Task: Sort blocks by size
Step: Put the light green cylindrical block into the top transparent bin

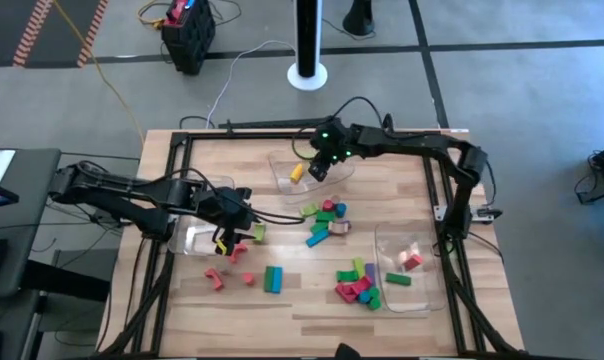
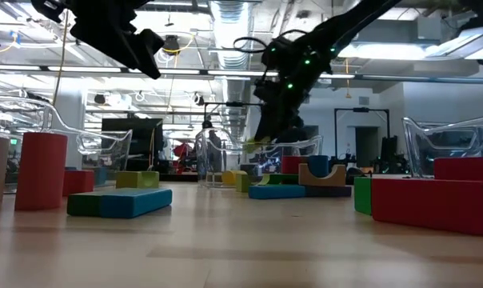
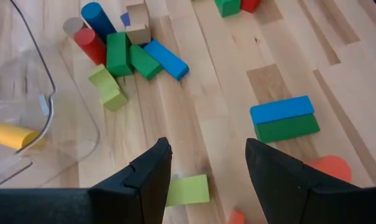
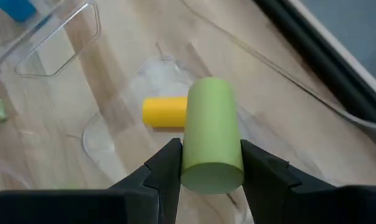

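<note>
My right hand (image 4: 203,167) is clamped on a light green cylinder (image 4: 210,134), upper centre of the high view, above a clear bin (image 1: 282,170) holding a yellow cylinder (image 4: 164,112). My left hand (image 3: 206,171) hangs open, empty, mid-left over the counter (image 1: 302,305).

A robot lab: a wooden table (image 1: 312,300) in a black frame (image 1: 452,250), cables (image 1: 222,95) on grey floor, and ceiling pipes (image 2: 241,16).
</note>
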Available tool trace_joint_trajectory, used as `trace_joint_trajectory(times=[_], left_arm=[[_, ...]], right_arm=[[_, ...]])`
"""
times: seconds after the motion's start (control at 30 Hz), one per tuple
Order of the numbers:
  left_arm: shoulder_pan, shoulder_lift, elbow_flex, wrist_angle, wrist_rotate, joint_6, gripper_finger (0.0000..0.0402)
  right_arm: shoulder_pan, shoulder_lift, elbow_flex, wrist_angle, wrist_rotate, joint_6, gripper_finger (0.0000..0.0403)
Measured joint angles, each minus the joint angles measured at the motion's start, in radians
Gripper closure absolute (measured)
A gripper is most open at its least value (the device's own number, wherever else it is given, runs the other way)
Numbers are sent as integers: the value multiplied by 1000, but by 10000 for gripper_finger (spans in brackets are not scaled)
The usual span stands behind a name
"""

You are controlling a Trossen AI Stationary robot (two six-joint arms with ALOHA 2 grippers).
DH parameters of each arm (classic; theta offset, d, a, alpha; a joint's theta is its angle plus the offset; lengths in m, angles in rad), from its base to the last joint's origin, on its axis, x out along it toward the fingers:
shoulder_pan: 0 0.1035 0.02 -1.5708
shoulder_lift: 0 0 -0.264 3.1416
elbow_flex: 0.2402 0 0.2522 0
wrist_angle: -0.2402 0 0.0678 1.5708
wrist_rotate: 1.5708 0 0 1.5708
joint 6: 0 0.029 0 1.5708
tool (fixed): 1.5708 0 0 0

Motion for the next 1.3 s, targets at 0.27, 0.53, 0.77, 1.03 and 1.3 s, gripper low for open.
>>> trace_joint_trajectory(times=[0.27,0.53,0.77,1.03,1.3], left_arm=[[0,0,0,4,0,-7,203],[-1,0,0,3,0,-11,203],[-1,0,0,3,0,-16,202],[-1,0,0,9,0,-22,202],[-1,0,0,10,0,-26,202]], right_arm=[[-5,114,131,-167,-3,-16,232],[-14,149,143,-208,-3,-26,230],[-8,148,143,-231,-4,-61,226],[-6,148,143,-229,-4,-72,177],[13,147,158,-218,-5,-91,153]])
